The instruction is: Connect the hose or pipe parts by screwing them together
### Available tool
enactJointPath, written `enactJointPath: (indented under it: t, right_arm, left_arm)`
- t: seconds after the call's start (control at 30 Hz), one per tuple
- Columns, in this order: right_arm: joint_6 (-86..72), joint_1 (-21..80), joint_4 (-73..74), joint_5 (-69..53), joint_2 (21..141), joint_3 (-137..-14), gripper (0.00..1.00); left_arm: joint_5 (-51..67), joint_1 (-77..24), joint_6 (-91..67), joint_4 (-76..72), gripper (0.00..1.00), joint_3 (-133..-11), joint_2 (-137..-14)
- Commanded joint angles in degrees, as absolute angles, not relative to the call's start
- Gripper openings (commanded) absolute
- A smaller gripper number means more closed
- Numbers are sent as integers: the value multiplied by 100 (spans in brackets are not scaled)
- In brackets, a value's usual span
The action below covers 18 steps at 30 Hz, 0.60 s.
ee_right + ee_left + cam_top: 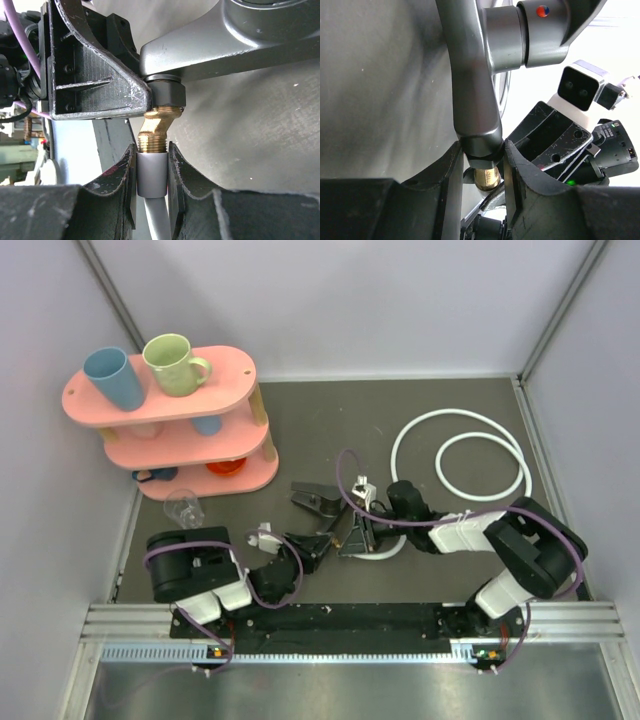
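The white hose [414, 426] lies in loops at the back right of the table. One end runs to the middle, where both grippers meet. My right gripper [151, 159] is shut on the hose's grey end nut [151, 176], with the white hose [159, 220] trailing out below it. The nut's mouth sits against a brass threaded end [157, 129] of the dark tap fitting [210, 42]. My left gripper [480, 156] is shut on the fitting's lower stem [479, 145], and a brass tip [487, 179] pokes out past the jaws. From above, the fitting [318, 498] lies between the left gripper [316, 543] and the right gripper [356, 534].
A pink three-tier rack [226, 365] stands at the back left with a blue cup [113, 377] and a green mug [172, 364] on top. A clear glass [185, 508] lies in front of it. Grey walls close in both sides and the back.
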<state>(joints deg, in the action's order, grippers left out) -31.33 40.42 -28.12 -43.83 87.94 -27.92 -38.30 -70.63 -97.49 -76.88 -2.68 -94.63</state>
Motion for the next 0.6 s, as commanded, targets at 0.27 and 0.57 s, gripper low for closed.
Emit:
enactJointPath:
  t: [0.27, 0.57]
  right_arm:
    - [-3043, 3788, -2632, -3465, 8087, -3076, 29]
    - [-1593, 3823, -248, -2656, 7049, -3646, 60]
  left_arm:
    - [-3401, -7216, -9755, -9413, 0, -26, -9737]
    - [-3419, -7216, -9888, -9484, 0, -70, -9871]
